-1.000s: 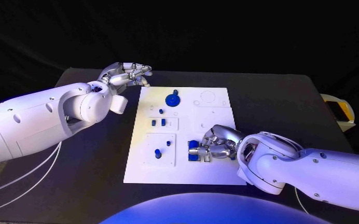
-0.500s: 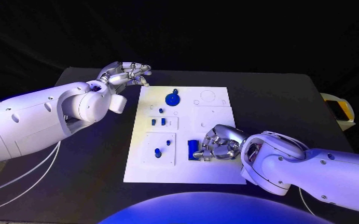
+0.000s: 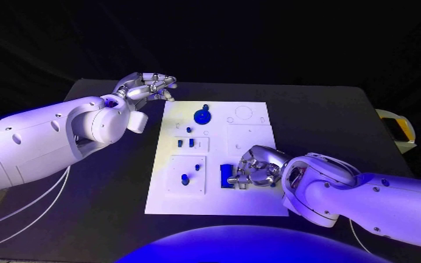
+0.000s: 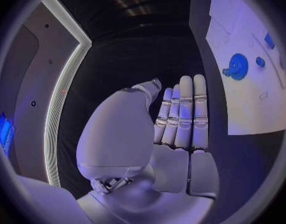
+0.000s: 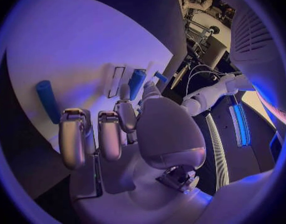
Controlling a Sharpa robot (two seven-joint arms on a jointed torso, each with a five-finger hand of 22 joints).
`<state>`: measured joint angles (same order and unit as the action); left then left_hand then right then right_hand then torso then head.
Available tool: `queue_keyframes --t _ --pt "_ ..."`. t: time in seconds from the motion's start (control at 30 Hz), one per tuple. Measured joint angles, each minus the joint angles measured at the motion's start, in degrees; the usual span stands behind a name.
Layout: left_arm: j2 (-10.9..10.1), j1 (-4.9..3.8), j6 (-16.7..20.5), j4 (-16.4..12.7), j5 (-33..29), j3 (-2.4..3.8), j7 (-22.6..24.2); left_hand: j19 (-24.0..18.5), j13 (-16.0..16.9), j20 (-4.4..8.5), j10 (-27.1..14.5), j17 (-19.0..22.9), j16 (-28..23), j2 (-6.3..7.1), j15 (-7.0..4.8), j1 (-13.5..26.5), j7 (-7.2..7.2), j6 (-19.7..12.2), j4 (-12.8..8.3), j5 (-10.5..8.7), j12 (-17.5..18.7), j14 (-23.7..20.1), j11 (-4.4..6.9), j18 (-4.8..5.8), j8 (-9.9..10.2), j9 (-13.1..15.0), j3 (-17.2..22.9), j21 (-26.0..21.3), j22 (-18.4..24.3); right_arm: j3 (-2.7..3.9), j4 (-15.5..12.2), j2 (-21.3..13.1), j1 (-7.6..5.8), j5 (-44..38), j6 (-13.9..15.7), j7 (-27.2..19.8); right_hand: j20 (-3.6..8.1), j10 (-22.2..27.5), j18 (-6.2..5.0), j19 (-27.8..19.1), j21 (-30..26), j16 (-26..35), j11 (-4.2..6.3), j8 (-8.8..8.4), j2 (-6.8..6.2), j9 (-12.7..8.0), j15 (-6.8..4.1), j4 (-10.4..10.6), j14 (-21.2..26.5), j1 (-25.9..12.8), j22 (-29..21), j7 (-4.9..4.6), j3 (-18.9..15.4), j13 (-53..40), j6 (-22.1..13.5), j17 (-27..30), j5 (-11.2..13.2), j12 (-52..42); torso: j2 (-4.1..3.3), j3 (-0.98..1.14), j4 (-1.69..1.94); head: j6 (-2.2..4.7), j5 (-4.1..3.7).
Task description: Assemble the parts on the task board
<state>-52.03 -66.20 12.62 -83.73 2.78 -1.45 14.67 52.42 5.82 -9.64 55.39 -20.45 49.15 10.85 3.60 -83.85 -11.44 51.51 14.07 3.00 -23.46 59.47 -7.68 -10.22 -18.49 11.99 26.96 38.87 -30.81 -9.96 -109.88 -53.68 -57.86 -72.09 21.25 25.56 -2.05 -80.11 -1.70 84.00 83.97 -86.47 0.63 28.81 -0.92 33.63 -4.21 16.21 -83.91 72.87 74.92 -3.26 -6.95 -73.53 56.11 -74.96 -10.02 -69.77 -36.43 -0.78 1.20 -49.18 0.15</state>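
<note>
Blue gear [image 3: 202, 117] already sits on the task board [image 3: 254, 138]; my right hand [image 3: 257, 168] curls empty beside a loose blue block [image 3: 227, 172], my left hand [image 3: 146, 87] idles open.

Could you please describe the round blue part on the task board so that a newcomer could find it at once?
On the white task board, look to the far end, on the left arm's side. The round blue part lies there; it alone is a disc, while the other blue pieces are small pegs or bars.
</note>
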Motion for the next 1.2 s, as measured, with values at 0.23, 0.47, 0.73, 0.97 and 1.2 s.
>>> queue_keyframes --t 0.23,0.47,0.73,0.97,1.2 --pt "-0.11 0.0 0.0 -0.02 0.0 -0.01 -0.01 0.0 0.0 0.0 0.0 0.0 0.0 0.0 0.0 0.0 0.0 0.0 0.0 0.0 0.0 0.0 0.0 0.0 0.0 0.0 0.0 0.0 0.0 0.16 -1.46 -3.37 -0.89 0.04 1.94 -1.23 0.0 0.0 -0.01 0.0 -0.32 0.0 0.0 -0.46 -0.31 -0.38 0.01 -0.02 0.0 1.68 0.0 0.0 -0.35 -0.01 0.0 0.01 -1.79 0.84 0.03 0.02 -0.04 0.23 -0.14" --pt "-0.23 0.0 0.0 -0.07 0.0 -0.03 -0.01 0.0 0.0 0.0 0.0 0.01 0.0 0.0 0.0 0.0 0.0 0.0 0.0 0.0 0.0 0.0 0.0 0.0 0.0 0.0 0.0 0.0 0.0 0.31 -2.51 -8.26 -3.09 0.33 4.07 -3.38 0.0 0.01 0.0 0.0 -0.56 0.0 -0.01 -1.4 -0.84 -0.78 0.02 -0.08 -0.01 3.26 -0.01 -0.44 -0.71 -0.1 -0.44 0.01 -2.31 1.7 0.1 0.02 -0.1 0.21 -0.8" --pt "-0.23 0.0 0.0 -0.3 0.0 -0.05 -0.01 0.21 0.01 0.22 0.0 -0.07 0.0 0.0 0.0 0.0 0.0 0.0 0.16 0.0 0.0 0.0 0.0 0.0 0.0 0.0 -0.16 0.0 0.06 0.19 -1.31 -11.06 -2.33 -1.02 3.7 -3.66 -0.01 0.56 0.0 0.0 -0.78 0.01 -0.27 -1.67 -0.82 -1.0 0.03 -0.08 -0.01 3.84 -0.01 -0.71 -1.03 -0.13 -0.72 0.02 -2.31 2.32 0.07 -0.02 -0.1 0.25 -1.39" --pt "-0.19 0.0 -0.04 -0.37 0.0 -0.05 0.04 0.21 0.01 0.21 0.0 -0.06 0.0 0.0 0.0 0.0 0.0 0.0 0.15 0.0 0.0 0.0 0.0 0.0 0.0 0.0 -0.16 0.01 0.06 -0.01 -0.81 -11.49 0.2 -4.26 2.62 -2.51 -0.01 0.73 0.0 0.0 -1.02 0.03 -0.31 -2.01 -0.59 -1.15 0.03 0.39 -0.01 4.06 -0.01 -0.71 -1.5 -0.99 -0.72 0.02 -2.31 2.86 0.04 0.03 -0.11 0.27 -1.71" --pt "-0.24 0.01 -0.08 -0.38 0.0 -0.05 0.05 0.21 0.01 0.22 0.01 -0.06 0.0 0.0 0.0 0.0 0.0 0.0 0.15 0.0 0.0 0.0 0.0 0.0 0.0 0.0 -0.16 0.01 0.06 -0.04 -0.5 -11.53 1.29 -7.64 1.58 -0.53 -0.01 0.83 0.0 0.0 -1.0 0.04 -0.41 -2.01 -0.45 -1.22 0.03 0.31 -0.01 4.2 0.03 -0.71 -1.9 -0.99 -0.72 0.03 -2.08 2.86 0.01 0.03 -0.05 0.27 -1.97"
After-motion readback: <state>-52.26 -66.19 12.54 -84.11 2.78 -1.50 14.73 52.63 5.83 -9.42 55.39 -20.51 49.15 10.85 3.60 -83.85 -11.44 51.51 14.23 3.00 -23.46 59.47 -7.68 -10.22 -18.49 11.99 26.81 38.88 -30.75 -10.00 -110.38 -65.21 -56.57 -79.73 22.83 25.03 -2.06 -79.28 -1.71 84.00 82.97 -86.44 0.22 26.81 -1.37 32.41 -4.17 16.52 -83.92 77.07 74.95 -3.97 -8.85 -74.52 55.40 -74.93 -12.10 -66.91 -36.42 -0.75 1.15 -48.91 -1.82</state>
